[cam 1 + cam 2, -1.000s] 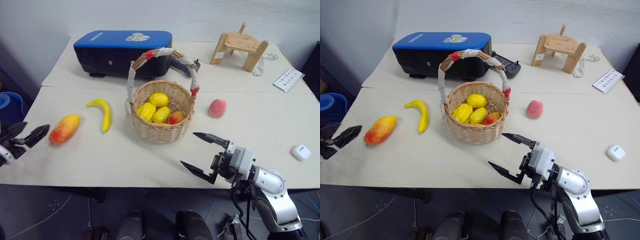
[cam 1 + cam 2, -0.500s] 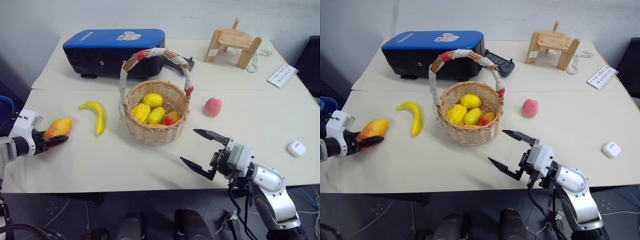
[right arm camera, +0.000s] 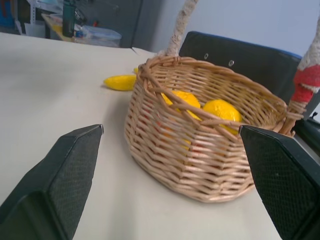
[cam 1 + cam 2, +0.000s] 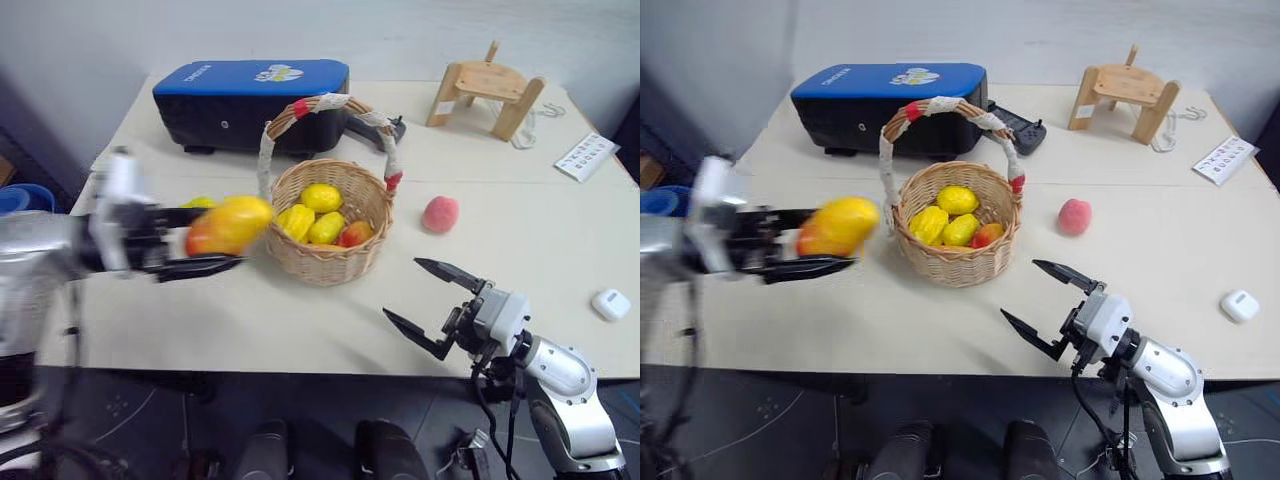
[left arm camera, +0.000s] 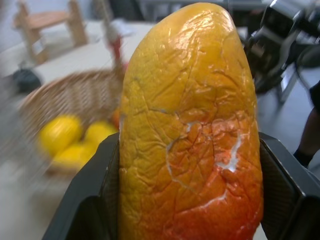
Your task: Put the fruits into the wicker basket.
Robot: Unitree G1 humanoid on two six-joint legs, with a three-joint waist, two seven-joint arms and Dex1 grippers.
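Beige tabletop (image 4: 300,320) is spread with toy fruit around the wicker basket (image 4: 325,225), which already holds yellow pieces (image 4: 320,198). A mango (image 4: 228,224) is pinched in the left claw (image 4: 205,240) and carried in the air just left of the basket rim. The right claw (image 4: 430,305) is held spread wide and empty in front of the basket. A banana (image 3: 120,82) lies left of the basket, a peach (image 4: 438,214) to its right. If released too early, the mango could strike the rim or the handle (image 4: 330,105) and roll away.
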